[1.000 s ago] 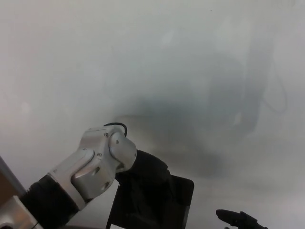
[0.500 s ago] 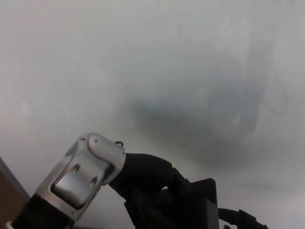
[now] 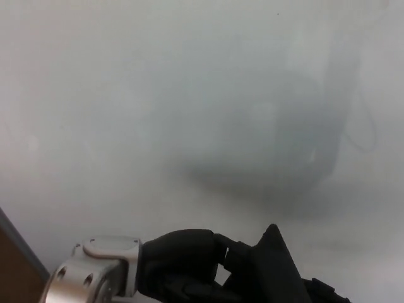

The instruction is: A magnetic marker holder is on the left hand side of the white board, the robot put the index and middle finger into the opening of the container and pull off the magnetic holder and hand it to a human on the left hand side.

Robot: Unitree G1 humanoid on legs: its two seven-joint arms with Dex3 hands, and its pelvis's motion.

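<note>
Head view: we see whiteboard (image 3: 202, 95) filling frame, smudged grey. Left hand (image 3: 180, 271) low at bottom, fingers wrapped on black holder (image 3: 273, 268), tilted, corner up. Right hand (image 3: 325, 291) barely visible; fingers' state unclear.

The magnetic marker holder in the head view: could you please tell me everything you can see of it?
The magnetic marker holder is a black, matte, flat-sided box, tilted so that one corner points up against the whiteboard. Only its upper part shows; the rest runs off the bottom edge. The black left hand is shut on it from the left. Its opening is not visible, and whether it touches the board cannot be told.
</note>
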